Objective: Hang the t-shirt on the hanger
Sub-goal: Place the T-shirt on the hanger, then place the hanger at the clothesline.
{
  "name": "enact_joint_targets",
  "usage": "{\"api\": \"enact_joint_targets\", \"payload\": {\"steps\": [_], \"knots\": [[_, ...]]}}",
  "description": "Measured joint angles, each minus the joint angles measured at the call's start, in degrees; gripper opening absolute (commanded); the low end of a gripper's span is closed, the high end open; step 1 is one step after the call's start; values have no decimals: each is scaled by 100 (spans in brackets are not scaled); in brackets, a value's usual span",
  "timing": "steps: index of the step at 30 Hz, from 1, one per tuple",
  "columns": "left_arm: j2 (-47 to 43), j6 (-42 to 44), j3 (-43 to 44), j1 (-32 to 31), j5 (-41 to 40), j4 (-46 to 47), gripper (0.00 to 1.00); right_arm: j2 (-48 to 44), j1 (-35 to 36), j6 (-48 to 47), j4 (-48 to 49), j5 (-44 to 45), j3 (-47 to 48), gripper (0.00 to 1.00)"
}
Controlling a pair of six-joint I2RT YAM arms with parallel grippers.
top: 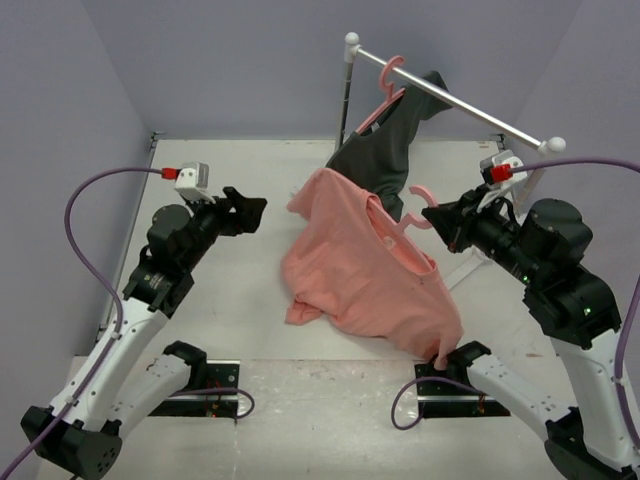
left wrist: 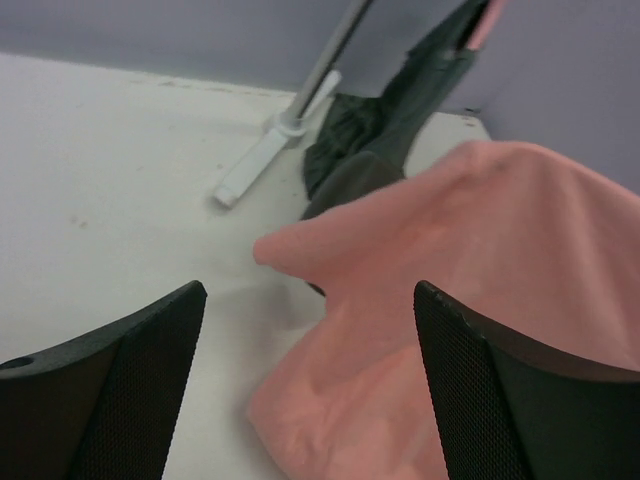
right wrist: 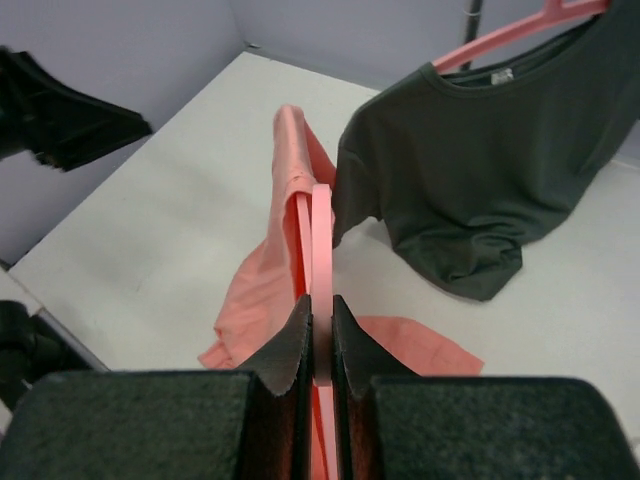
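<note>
At the centre of the desk point(top: 230, 300), the t-shirt point(top: 360, 265) is partly raised and partly lying. Its upper end hangs over the hanger point(right wrist: 321, 250), and the rest trails down onto the surface, with 1 corner reaching the near edge beside the right arm's base. The right fingers point(right wrist: 303, 335) are closed tight on the hanger's slim pink bar, which shows edge-on between them in the right wrist view. The hanger's hook shows clear of the cloth just beside those fingers. The left fingers point(top: 248, 210) stand wide apart and hold nothing, hovering over the left half of the desk, near the t-shirt's left fold but apart from it. In the left wrist view the pink cloth lies ahead of the 2 tips. At the back, just right of centre, a rack rail point(top: 470, 106) carries a second pink hanger point(right wrist: 500, 42) with a dark grey garment point(top: 385, 155). The garment's lower end comes down to the desk just behind the t-shirt.
</note>
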Motion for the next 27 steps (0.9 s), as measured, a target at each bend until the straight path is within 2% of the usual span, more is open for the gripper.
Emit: {"api": "enact_joint_targets", "payload": {"steps": [4, 7, 13, 17, 20, 27], "knots": [[-150, 317, 542, -3, 1114, 3, 86, 82, -2, 180, -192, 659, 94, 0], [-411, 631, 889, -3, 1473, -288, 90, 176, -4, 233, -722, 913, 550, 0], [-1523, 1253, 988, -2, 1063, -1194, 93, 65, -7, 327, -1454, 1178, 2097, 0], [-1806, 1504, 927, -2, 811, -1612, 95, 111, -7, 322, -1717, 1609, 2888, 0], [-1947, 1641, 480, -2, 668, -1670, 95, 213, -7, 321, -1888, 2050, 2822, 0], [-2472, 1586, -1211, -2, 416, -1572, 96, 759, -8, 366, -1969, 3109, 2115, 0]]}}
